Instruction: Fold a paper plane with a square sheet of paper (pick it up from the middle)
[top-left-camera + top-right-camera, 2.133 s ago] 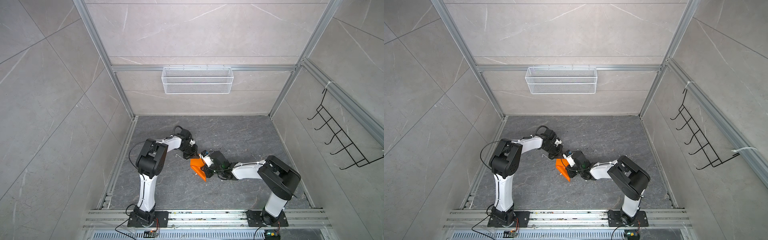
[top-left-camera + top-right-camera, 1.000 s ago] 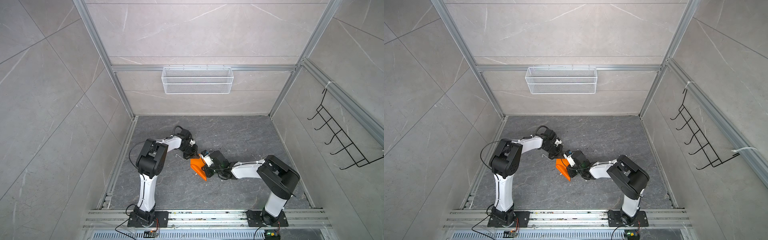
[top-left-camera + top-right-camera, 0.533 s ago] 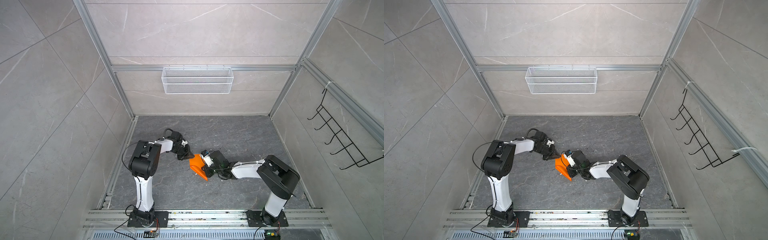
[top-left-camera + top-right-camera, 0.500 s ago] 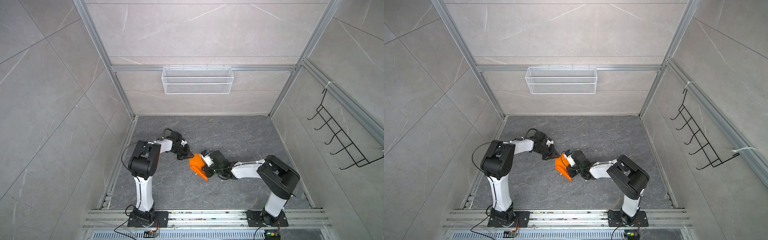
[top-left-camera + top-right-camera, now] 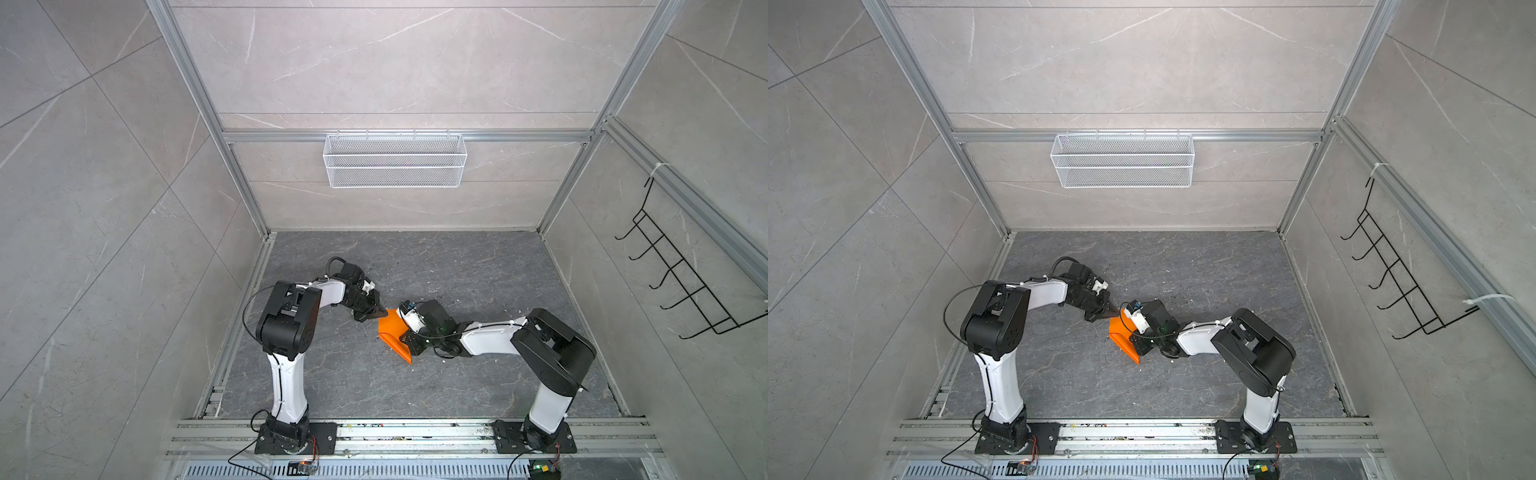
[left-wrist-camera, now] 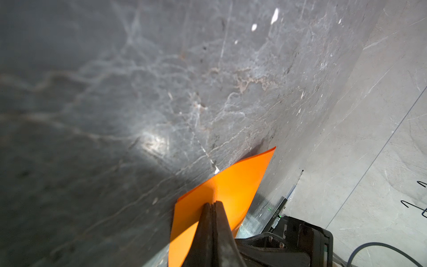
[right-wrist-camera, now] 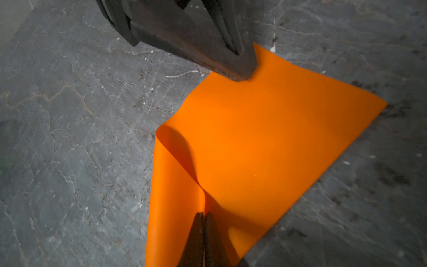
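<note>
The square sheet of paper is bright orange and lies mid-floor between the two arms, bent and partly lifted. My left gripper is shut on its far corner, with a small ridge of paper rising from the tips. In the right wrist view that left gripper sits at the sheet's far corner. My right gripper is shut on a pinched ridge at the near edge of the paper, and one side curls up beside it. No paper plane is in view.
A white wire basket hangs on the back wall and a black hook rack on the right wall. Metal rails run along the front edge. Small white scraps dot the dark stone floor.
The left arm's upper links have swung to the left, while its gripper stays at the paper's far corner. The right arm and its grip have not moved.
</note>
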`<action>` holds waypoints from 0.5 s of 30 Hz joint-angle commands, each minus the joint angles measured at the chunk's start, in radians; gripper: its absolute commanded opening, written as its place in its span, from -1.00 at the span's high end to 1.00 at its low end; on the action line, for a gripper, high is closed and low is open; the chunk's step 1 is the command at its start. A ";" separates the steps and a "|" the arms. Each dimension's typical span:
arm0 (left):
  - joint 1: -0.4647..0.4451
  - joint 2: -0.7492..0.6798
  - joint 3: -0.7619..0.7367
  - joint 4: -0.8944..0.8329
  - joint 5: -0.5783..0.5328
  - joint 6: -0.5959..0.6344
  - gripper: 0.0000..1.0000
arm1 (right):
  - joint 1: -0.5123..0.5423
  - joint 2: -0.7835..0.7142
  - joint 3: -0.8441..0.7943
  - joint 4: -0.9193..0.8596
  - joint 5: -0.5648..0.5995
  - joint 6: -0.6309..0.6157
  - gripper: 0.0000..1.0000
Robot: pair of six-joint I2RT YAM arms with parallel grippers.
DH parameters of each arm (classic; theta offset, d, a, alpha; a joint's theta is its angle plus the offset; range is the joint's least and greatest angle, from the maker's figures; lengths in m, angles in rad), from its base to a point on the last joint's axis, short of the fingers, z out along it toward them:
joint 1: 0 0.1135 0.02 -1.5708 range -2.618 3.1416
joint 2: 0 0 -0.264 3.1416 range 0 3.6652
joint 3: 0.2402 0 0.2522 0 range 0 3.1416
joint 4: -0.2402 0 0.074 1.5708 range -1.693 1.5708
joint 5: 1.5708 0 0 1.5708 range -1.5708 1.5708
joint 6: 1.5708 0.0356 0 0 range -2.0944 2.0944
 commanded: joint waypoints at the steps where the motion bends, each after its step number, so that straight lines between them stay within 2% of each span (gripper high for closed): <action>1: -0.009 0.016 0.022 -0.090 -0.058 0.045 1.00 | 0.000 0.026 0.029 -0.050 -0.016 -0.014 0.84; 6: -0.009 0.030 0.036 -0.110 -0.078 0.055 1.00 | 0.000 0.013 0.028 -0.069 0.023 -0.012 0.84; 15: -0.011 0.047 0.053 -0.123 -0.093 0.054 1.00 | 0.000 -0.033 0.035 -0.111 0.003 0.012 0.84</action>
